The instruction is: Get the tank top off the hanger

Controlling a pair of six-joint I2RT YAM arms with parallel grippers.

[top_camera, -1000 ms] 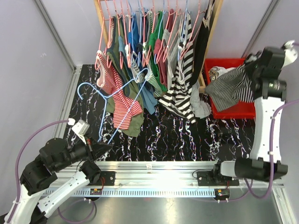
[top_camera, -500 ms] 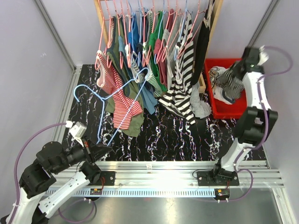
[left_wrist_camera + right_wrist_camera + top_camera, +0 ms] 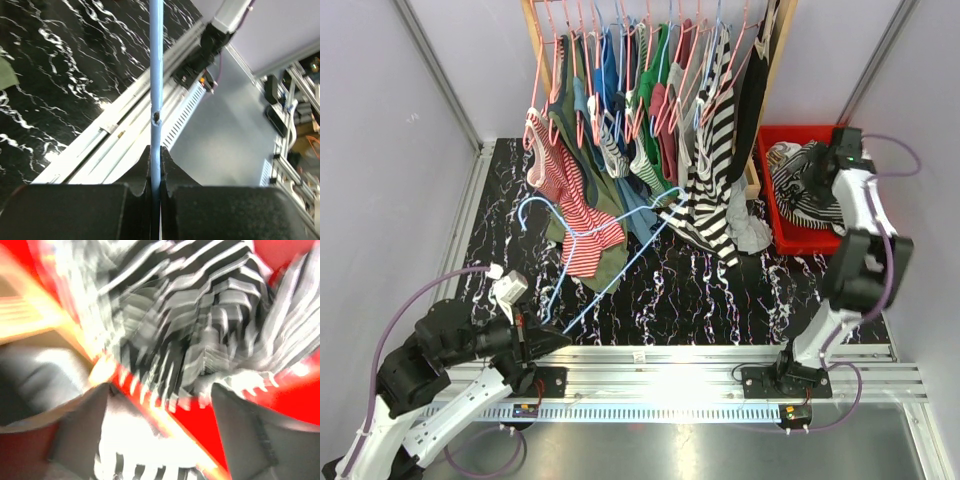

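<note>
**A:** Left wrist view: left gripper [image 3: 156, 156] is pinched tight on the thin blue hanger [image 3: 156, 75]. The rod runs straight out from betw. the jaws, w/ nothing draped on it.

**B:** Top view agrees. The hanger is bare, its near end in the claw at near left, the rest slanting out over the black marbled table [image 3: 740, 290] twd the far side. It looks stiff, light, prob. slick. Held by one tip only, so it could swing.

**A:** And the tank top?

**B:** Far right. The striped b/w tank top [image 3: 805, 195] lies bunched in the red bin [image 3: 810, 243], right under the right gripper [image 3: 832, 165]. Its jaws are spread wide w/ nothing betw. them. The right wrist pic is smeared but shows stripes on red below.

**A:** Handling, if it needs a regrab?

**B:** Soft, limp, v. light, not fragile. It'll sag & trail. Take a strap or a thick fold, since one thin layer may slip. It's off the hanger, so I'd judge the job approx. done.

**A:** Farther back?

**B:** The clothes rack [image 3: 650, 110], far centre, is hung w/ other garments.
</note>
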